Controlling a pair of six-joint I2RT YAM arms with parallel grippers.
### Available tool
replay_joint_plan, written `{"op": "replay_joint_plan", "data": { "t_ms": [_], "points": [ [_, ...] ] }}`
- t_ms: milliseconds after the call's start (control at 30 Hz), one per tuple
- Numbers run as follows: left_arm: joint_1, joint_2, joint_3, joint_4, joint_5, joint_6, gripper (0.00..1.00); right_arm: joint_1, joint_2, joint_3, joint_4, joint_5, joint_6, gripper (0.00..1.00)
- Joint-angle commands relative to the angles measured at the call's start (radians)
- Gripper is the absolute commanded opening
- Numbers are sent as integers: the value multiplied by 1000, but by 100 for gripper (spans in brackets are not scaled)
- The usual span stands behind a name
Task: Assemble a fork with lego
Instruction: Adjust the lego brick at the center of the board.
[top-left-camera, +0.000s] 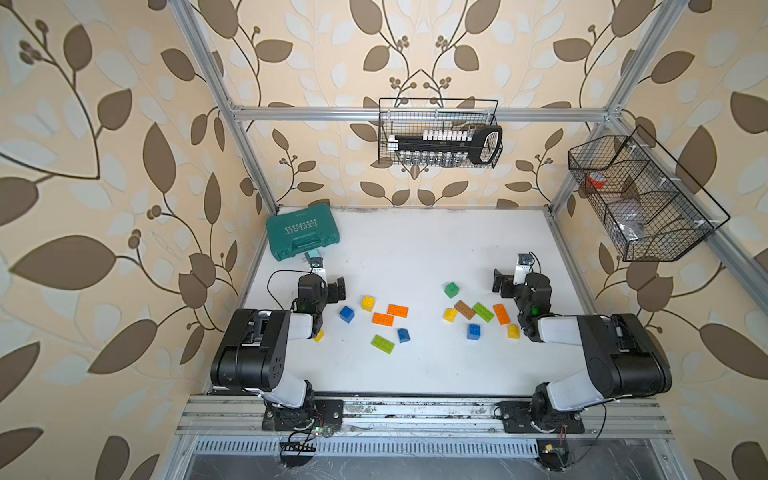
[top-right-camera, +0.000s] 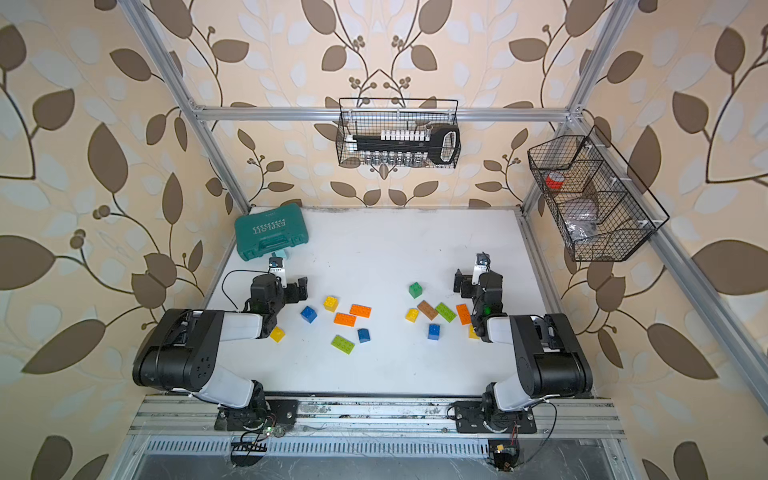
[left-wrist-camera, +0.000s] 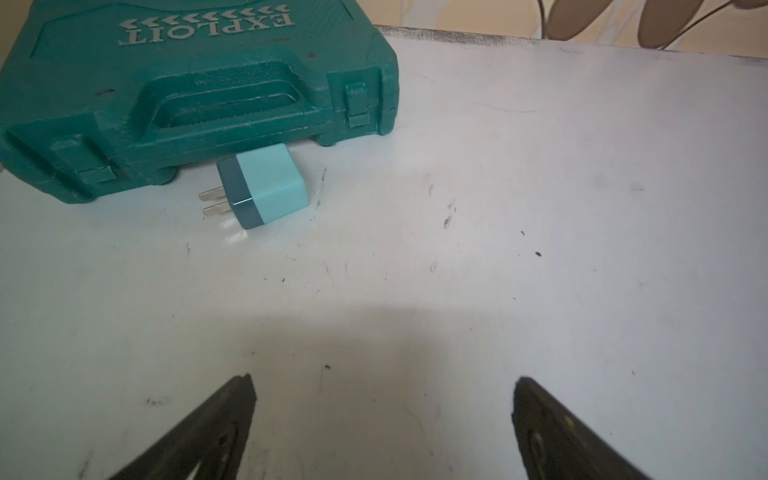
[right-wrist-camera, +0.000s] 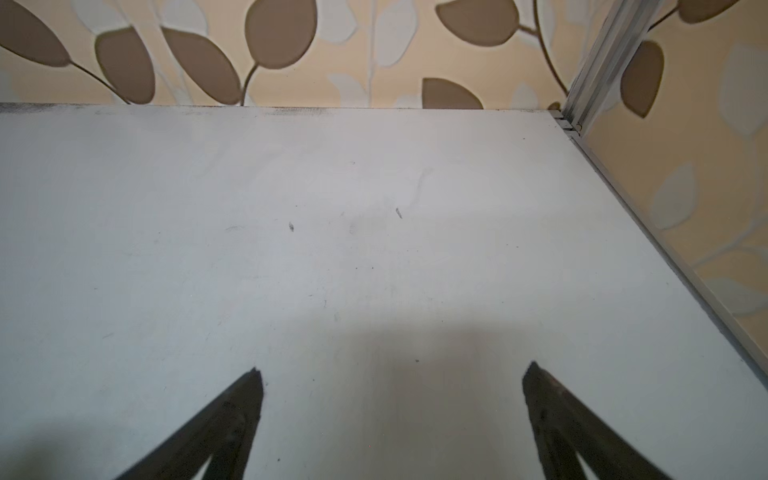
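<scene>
The lego (top-left-camera: 382, 319) lies loose on the white tabletop (top-left-camera: 415, 249), in the lower middle of the frame in both top views. It forms two scattered groups, and no bricks appear joined. Judged step: the very start, with no brick yet selected.

Upper left of the tabletop: a teal tool case (top-left-camera: 302, 237), with a pale plug adapter (left-wrist-camera: 264, 187) just beside its front edge. Neither belongs to the task.

The left claw (left-wrist-camera: 384, 382) stands wide and empty over bare tabletop, near the left group but clear of it. That group holds a yellow square (top-left-camera: 318, 336) partly hidden under the left arm, a blue square (top-left-camera: 346, 314), two orange rectangles and a green rectangle (top-left-camera: 382, 344), among others.

The right group, centre right, includes a green square (top-left-camera: 451, 289), a brown rectangle (top-left-camera: 464, 310) and an orange rectangle (top-left-camera: 501, 313). Its long bricks lie close together; whether they touch cannot be told.

The right claw (right-wrist-camera: 395, 372) is likewise wide and empty. Its wrist view shows bare tabletop and the back and right walls.

Next move, as judged: pick a long brick for the handle. Either claw must swing toward its group, descend and straddle the brick's narrow sides. The isolated green rectangle offers the most clearance.
</scene>
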Motion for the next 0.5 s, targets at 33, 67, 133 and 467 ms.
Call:
{"op": "replay_joint_plan", "data": {
  "t_ms": [33,67,133,467],
  "points": [
    [6,-33,1,14,6,1,99,-4,-13,-13,5,-6,5,100],
    [6,-31,2,15,7,0,99,-5,-14,-13,4,-7,5,99],
    [6,-31,1,14,7,1,99,-5,-13,-13,4,-7,5,100],
    [6,-30,5,9,9,-1,99,-4,-14,-13,5,-7,5,100]
  ]
}}
